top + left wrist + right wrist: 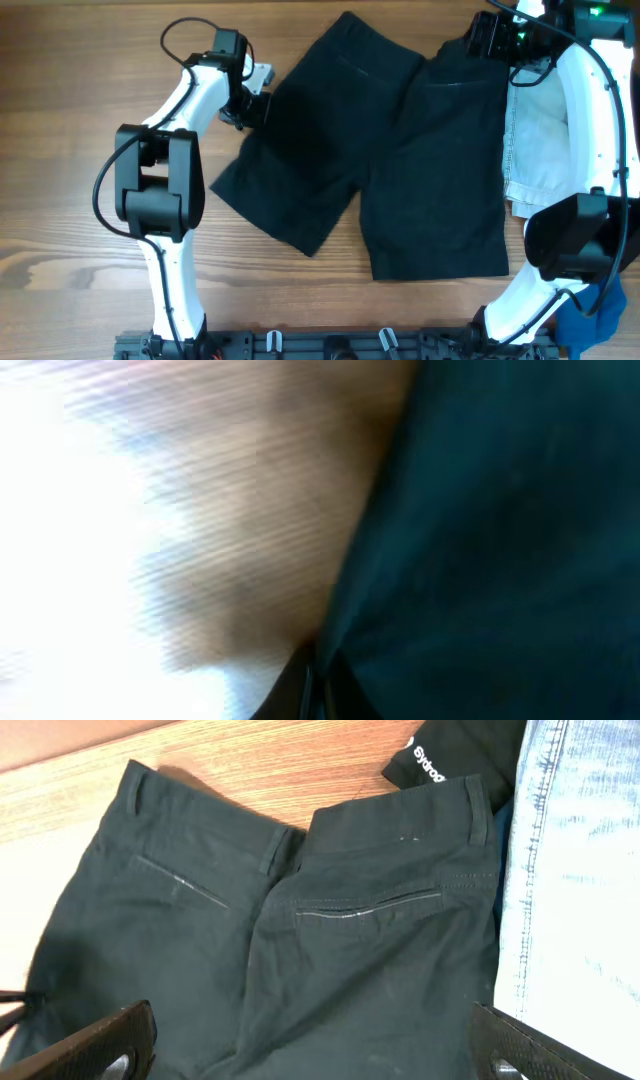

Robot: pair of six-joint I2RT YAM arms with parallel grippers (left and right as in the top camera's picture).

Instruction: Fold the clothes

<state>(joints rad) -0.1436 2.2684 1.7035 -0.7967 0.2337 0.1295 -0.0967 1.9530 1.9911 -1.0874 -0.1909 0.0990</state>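
The clothes, a pair of black shorts [400, 160], lie spread flat on the wooden table, waistband at the far side and both legs toward the front. My left gripper [250, 105] sits at the outer edge of the shorts' left leg. In the blurred left wrist view its fingers [300, 695] are shut together on the edge of the black fabric [500, 540]. My right gripper [490, 40] hovers over the waistband's right end. It stands open [320, 1050], fingers wide apart above the shorts' back pockets [370, 905], holding nothing.
Light-blue jeans [535, 140] lie against the shorts' right side, under my right arm, and fill the right of the right wrist view [580, 870]. A small black piece with white print [450, 755] lies beyond the waistband. A blue cloth [590, 320] sits front right.
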